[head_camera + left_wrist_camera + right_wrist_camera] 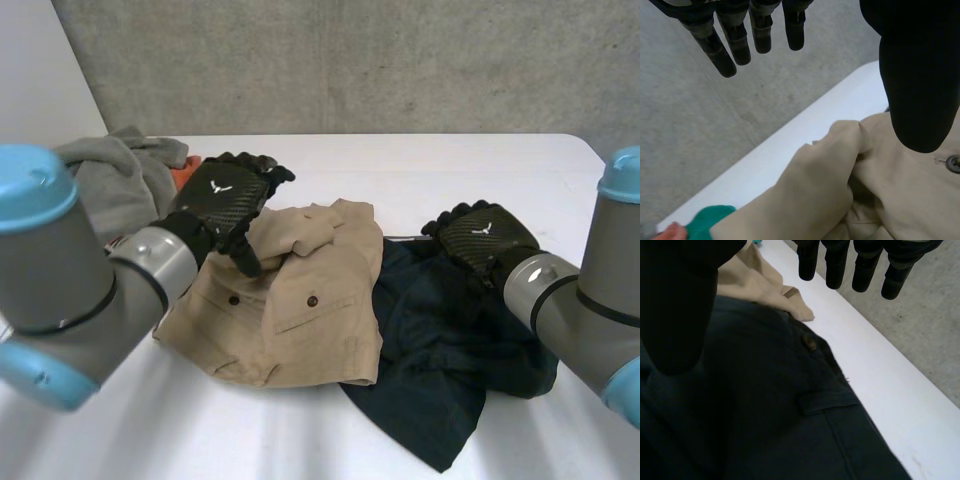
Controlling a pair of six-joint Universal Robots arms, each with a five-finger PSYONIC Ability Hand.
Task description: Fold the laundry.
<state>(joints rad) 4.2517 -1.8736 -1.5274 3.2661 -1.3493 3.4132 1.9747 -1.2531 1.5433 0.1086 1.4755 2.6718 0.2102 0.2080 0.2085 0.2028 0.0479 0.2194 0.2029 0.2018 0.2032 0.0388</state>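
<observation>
I confirm both hands hold nothing, fingers straight: left hand [225, 200] over the tan shorts' [290, 310] far edge, right hand [480, 235] over the navy shorts [440, 350] adjoining them.

Table [450, 170]: tan garment [290, 310], navy garment [440, 350], grey cloth [110, 185]

The left arm [70, 270] and the right arm [612, 285] are thick grey tubes with rounded light-blue caps at the joints, each narrowing to a silvery wrist piece. The left hand [222, 200] and the right hand [482, 236] are black, their backs a woven, carbon-like plate bearing a small white mark. The fingers [737, 40] are dark, segmented and blunt-tipped, and the thumb [915, 75] is broad and smooth.
</observation>
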